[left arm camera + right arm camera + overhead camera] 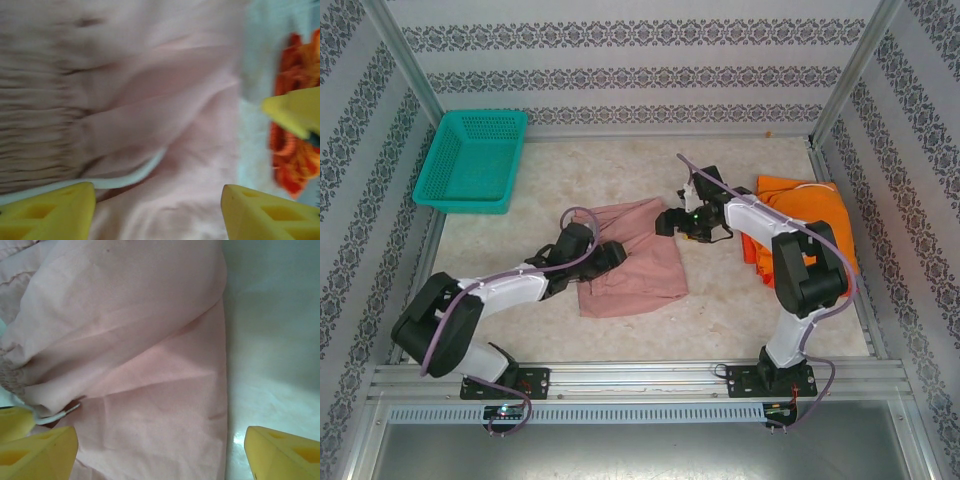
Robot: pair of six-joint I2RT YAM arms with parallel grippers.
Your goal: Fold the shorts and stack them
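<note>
While both arms lean in over the cloth, worktop point(720, 320): pale, mottled.
Pink shorts point(632, 262): flat near centre, between the two grippers.
Orange shorts point(810, 205): heaped at right edge; red-orange shorts point(752, 248) touching their left side.
Basket point(460, 197): teal, far left corner, well apart from the shorts.
Left gripper point(612, 252): over pink shorts' left half, fingers wide, nothing held.
Right gripper point(665, 222): at their far right corner, fingers wide, nothing held.
Drawstring point(135, 175): white, on pink cloth.

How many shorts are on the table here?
3. The dusty pink shorts lie in the centre; the bright orange shorts lie at the right edge atop the red-orange shorts, which peek out on their left. More could be hidden under that pile.
</note>
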